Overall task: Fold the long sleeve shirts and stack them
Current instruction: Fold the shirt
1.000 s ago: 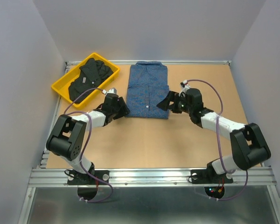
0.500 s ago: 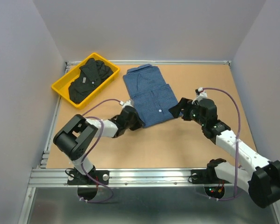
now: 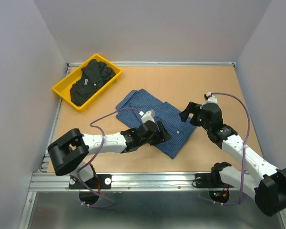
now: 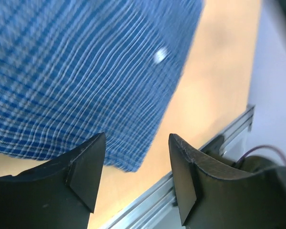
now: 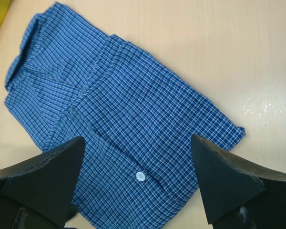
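A: Step in hand?

B: Placing the folded blue shirt [image 3: 176, 136], I'd judge. It lies slantwise on the near middle of the table [image 3: 219, 86], collar toward the far left. The black shirt [image 3: 88, 78] sits crumpled in the yellow bin [image 3: 62, 90] at the far left corner, well apart and not yet folded.

A: Jaws?

B: Left gripper [image 4: 137, 143] is low over the shirt's near edge with its jaws parted and nothing between them. The wrist view is blurred, so I can't tell whether it touches the cloth. Right gripper [image 5: 138, 139] is at the shirt's right edge, jaws spread wide and empty, with the fold and one white button below.

A: Next move?

B: Likely square the blue shirt first. For that the left arm stays at the blue shirt and closes on it again.

A: Change from earlier?

B: A second ago the blue shirt lay square at the far middle, just beside the bin, with a gripper at each side. Half a second ago it was partly turned. It has since slid nearer and swung diagonal. The left arm has reached across after it, and the right has drawn back toward its own side.
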